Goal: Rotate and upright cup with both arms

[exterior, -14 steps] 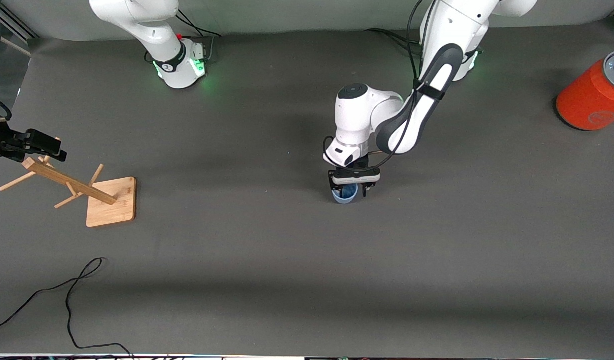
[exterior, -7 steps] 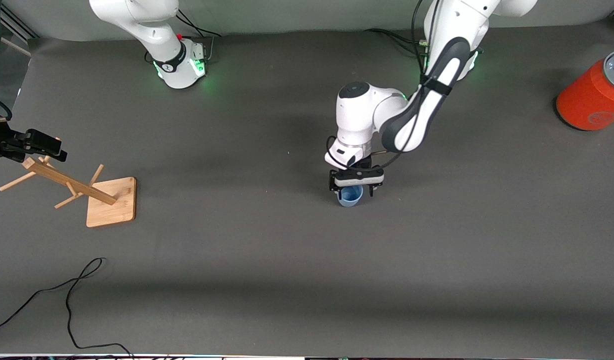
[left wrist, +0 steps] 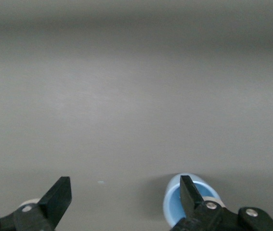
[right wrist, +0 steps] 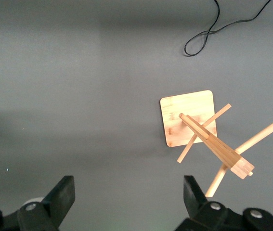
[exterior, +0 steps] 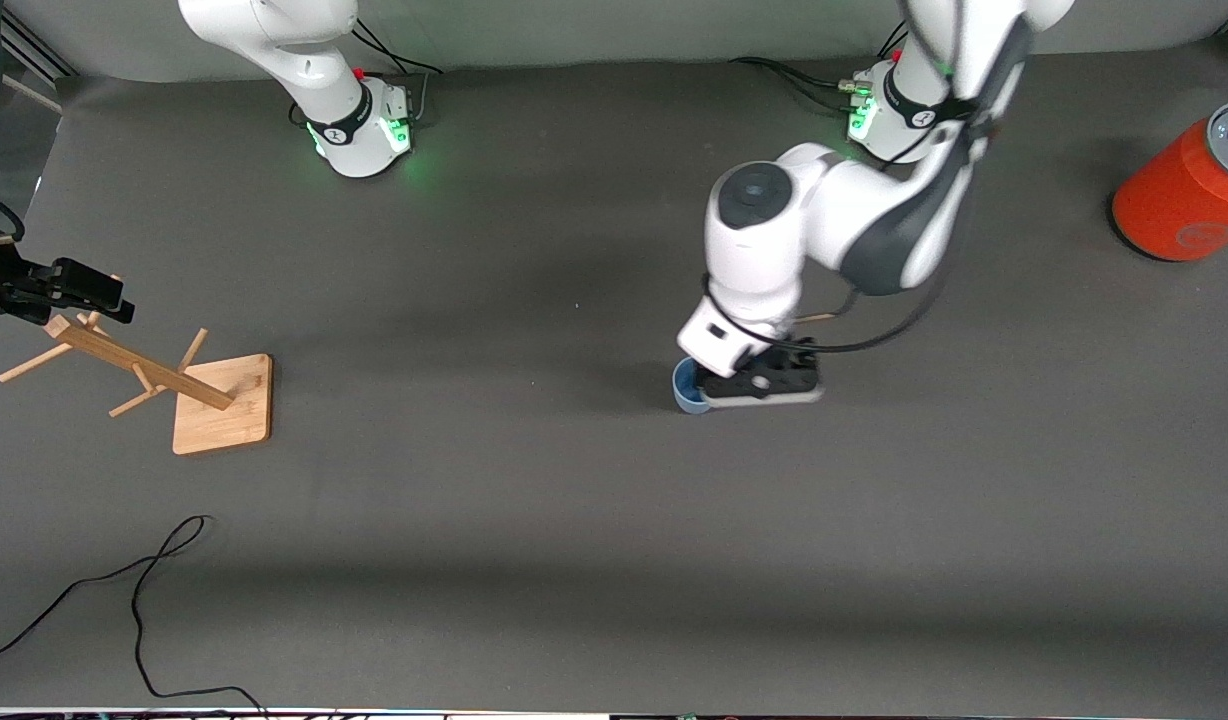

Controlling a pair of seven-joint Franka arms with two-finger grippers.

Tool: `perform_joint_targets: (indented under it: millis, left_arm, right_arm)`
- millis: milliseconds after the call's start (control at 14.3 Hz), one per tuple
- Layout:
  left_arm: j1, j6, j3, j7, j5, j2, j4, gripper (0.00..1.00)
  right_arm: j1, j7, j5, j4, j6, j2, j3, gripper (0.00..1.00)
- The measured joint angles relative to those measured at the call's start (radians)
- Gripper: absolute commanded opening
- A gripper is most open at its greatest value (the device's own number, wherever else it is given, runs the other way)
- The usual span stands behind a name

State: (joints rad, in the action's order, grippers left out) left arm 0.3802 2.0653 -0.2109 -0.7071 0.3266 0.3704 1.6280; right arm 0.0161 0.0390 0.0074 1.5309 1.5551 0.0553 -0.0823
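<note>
My left gripper (left wrist: 124,202) has its fingers spread wide with nothing between them, high over the middle of the table (exterior: 534,520), and the cup (exterior: 686,385) stands upright on the mat well below it, mouth up, one fingertip (left wrist: 187,192) in front of its rim in the left wrist view. My right gripper (right wrist: 126,199) waits wide apart and empty above the wooden rack (exterior: 144,375) at the right arm's end.

No text, label, brand, number or sign can be read anywhere. The orange-red cylinder (exterior: 1189,190) at the table's edge toward the left arm's end carries a faint round mark on its side, too small to make out.
</note>
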Motion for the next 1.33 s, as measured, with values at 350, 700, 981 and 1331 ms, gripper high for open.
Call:
perform_joint_targets:
  millis: [350, 700, 981, 1331]
  left_arm:
    - [-0.235, -0.213, 0.004, 0.387, -0.089, -0.003, -0.149, 1.00]
    - [-0.367, -0.257, 0.003, 0.462, -0.193, -0.031, -0.175, 1.00]
    - [-0.372, -0.297, -0.006, 0.466, -0.212, -0.091, -0.176, 1.00]
    - [-0.379, -0.379, 0.086, 0.602, -0.294, -0.181, -0.145, 1.00]
  right_arm:
    - [0.000, 0.000, 0.000, 0.000, 0.000, 0.000, 0.000, 1.00]
    - [0.000, 0.000, 0.000, 0.000, 0.000, 0.000, 0.000, 1.00]
    - [0.000, 0.000, 0.000, 0.001, 0.000, 0.000, 0.000, 1.00]
    - [0.000, 0.000, 0.000, 0.001, 0.000, 0.000, 0.000, 1.00]
